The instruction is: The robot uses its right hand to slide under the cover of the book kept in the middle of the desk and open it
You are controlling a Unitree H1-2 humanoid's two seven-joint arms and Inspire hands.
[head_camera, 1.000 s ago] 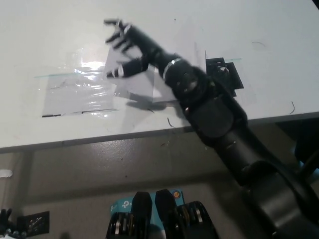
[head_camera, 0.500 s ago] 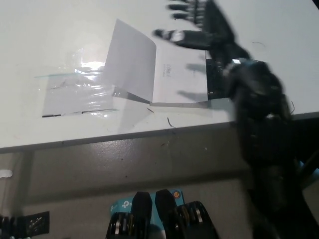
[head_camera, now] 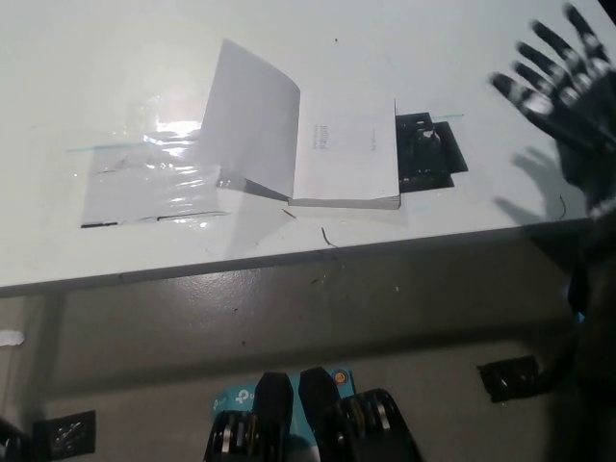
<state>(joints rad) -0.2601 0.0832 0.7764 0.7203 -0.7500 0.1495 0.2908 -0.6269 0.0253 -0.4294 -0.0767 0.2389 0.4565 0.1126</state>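
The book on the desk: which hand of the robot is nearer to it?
Right. The black right hand hovers open, to the right of the book and apart from it. The black left hand is out of view.

The black right hand (head_camera: 563, 82), a second ago over the book (head_camera: 332, 159), has swung away to the desk's (head_camera: 115, 77) right edge, fingers spread; the book's cover (head_camera: 252, 120) now stands raised, the first page exposed.
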